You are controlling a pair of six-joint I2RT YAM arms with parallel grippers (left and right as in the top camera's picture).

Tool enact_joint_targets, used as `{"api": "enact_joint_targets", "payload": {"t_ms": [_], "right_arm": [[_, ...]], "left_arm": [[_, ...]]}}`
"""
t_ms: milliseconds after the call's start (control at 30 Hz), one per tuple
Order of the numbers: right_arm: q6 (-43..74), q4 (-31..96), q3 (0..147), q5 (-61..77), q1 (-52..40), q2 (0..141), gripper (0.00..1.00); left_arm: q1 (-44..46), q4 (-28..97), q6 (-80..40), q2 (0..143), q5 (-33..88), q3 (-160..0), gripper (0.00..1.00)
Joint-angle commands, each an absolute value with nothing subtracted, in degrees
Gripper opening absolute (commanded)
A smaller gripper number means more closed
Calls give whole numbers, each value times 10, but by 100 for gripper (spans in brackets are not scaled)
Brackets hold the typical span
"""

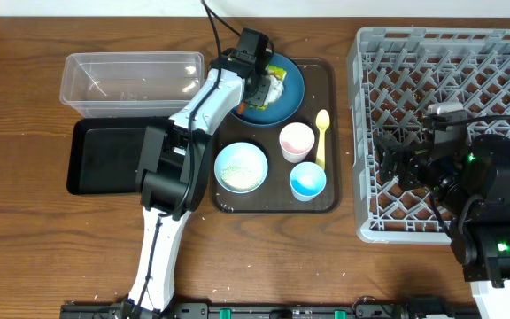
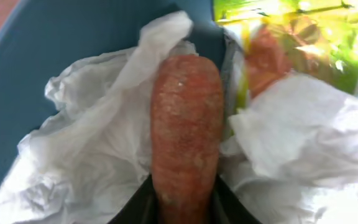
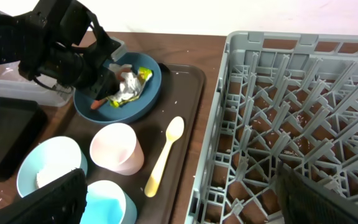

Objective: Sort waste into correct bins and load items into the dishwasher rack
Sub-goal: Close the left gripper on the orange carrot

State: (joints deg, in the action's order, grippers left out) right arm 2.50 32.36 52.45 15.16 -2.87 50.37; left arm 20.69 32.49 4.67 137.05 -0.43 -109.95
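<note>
- Sausage rests against the napkin (image 2: 86, 155) on the plate (image 1: 295, 84), near the middle of the table's far edge, with the wrapper (image 2: 291, 37) just beside it.
- Left claw (image 1: 257, 87) is clamped on one end of the sausage, a finger on either side.
- Right claw (image 1: 392, 161) hangs over the rack (image 1: 503, 62) at the table's right edge, its fingers wide apart.
</note>
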Motion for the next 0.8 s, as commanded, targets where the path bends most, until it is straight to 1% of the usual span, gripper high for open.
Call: {"api": "enact_joint_targets", "payload": {"t_ms": [0,200,267,300,333,400,433,500,567,700,733,767], "right_arm": [[22,326,537,148,-24,503,94],[22,324,537,148,-24,503,95],[22,324,537,148,-24,503,95],[23,324,537,148,-24,503,95],[23,324,537,148,-24,503,95],[23,324,537,148,-24,503,95],[22,324,537,148,-24,503,95],[22,324,537,148,-24,503,95],[23,324,537,148,-24,503,95],[23,324,537,148,-24,503,95],[22,324,537,148,-24,503,95],[23,324,537,148,-24,503,95]], "left_arm": [[203,327,50,1340,-9,-1095,13],[203,335,50,1336,-9,-1095,12],[203,335,50,1336,-9,-1095,17],[203,335,50,1335,-9,-1095,24],[203,335,50,1335,-9,-1095,27],[203,335,50,1334,-9,-1095,30],[203,335,50,1334,-9,-1095,29],[203,336,50,1334,-9,-1095,21],[203,338,50,1334,-9,-1095,19],[203,340,50,1334,-9,-1094,19],[203,340,50,1334,-9,-1094,14],[203,339,50,1334,-9,-1094,12]]}}
